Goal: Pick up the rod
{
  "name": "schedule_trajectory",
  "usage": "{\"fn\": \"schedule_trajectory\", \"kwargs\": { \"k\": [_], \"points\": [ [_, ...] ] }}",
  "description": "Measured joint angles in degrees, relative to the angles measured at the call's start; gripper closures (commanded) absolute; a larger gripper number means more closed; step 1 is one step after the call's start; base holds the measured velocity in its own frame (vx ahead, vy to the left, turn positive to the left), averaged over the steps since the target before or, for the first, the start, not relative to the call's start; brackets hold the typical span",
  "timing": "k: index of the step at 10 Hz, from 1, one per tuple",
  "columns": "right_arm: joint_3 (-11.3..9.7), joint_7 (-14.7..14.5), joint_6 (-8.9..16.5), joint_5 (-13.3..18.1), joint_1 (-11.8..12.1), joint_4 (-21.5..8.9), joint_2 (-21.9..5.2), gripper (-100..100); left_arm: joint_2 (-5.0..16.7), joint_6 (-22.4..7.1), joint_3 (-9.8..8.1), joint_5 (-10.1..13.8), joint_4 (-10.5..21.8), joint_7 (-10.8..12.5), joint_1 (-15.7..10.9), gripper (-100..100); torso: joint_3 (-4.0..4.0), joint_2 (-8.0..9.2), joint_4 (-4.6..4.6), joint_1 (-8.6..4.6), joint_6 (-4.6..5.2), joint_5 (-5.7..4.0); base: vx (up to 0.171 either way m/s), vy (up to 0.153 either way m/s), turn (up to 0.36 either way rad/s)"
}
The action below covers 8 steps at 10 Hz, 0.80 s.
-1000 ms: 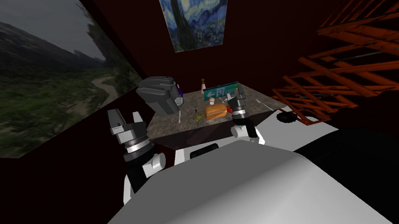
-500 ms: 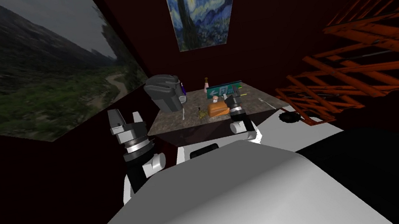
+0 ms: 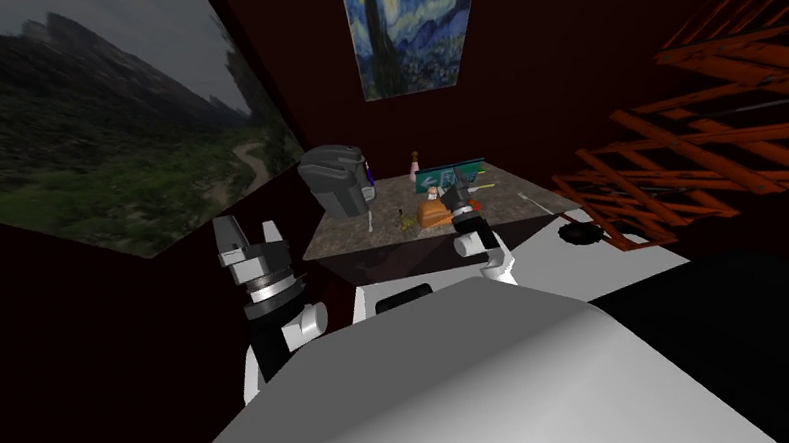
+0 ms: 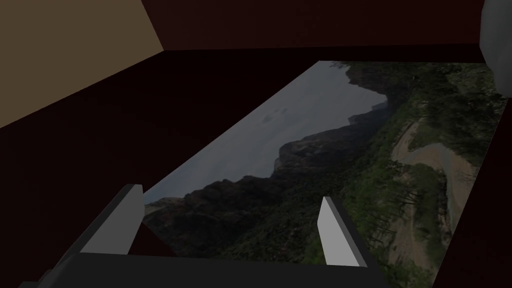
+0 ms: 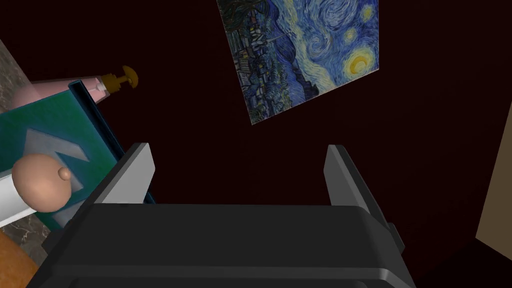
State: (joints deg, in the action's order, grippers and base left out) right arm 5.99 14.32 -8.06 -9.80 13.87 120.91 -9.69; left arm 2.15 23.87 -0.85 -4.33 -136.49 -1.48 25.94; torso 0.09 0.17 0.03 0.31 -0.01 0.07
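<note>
A thin white rod (image 3: 370, 223) lies on the marbled table (image 3: 355, 239), in front of a grey machine (image 3: 336, 180). A second thin pale stick (image 3: 535, 201) lies near the table's right edge. My right gripper (image 3: 453, 191) hangs over the table beside an orange loaf-like thing (image 3: 431, 215), well to the right of the rod. In the right wrist view the gripper (image 5: 239, 150) is open, holds nothing and points up at the wall. My left gripper (image 3: 248, 231) is raised left of the table, and the left wrist view shows it (image 4: 230, 195) open and empty.
Near the right gripper stand a green sign (image 5: 50, 130), a pink pump bottle (image 5: 95, 85) and a white cylinder with a peach round end (image 5: 40, 182). An orange lattice frame (image 3: 705, 148) stands to the right of the table. A black disc (image 3: 579, 232) lies on a white surface.
The whole head view has shifted and the table now looks a little farther right, so I have moved. My right gripper has tilted to the left over the orange thing. The left arm is unchanged.
</note>
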Motion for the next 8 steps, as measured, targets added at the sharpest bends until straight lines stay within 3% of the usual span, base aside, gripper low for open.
{"fn": "schedule_trajectory", "kwargs": {
  "k": [6, 8],
  "points": [
    [1.7, 7.1, 9.0, -1.1, -7.0, -5.7, -1.7, -100, 0.0, 0.0, 0.00, 0.0, 0.0, 0.0, 0.0, 0, -0.03, -0.06, -0.01, 0.03, 0.00, 0.01, -0.035, 0.080, 0.062],
    [2.1, 8.9, 11.9, -1.3, -8.1, -6.2, -2.0, -100, 0.0, 0.0, -0.01, 0.0, 0.0, 0.0, 0.0, 0, -0.04, -0.07, -0.01, -0.21, 0.04, -0.03, -0.024, 0.041, 0.034]
  ]
}}
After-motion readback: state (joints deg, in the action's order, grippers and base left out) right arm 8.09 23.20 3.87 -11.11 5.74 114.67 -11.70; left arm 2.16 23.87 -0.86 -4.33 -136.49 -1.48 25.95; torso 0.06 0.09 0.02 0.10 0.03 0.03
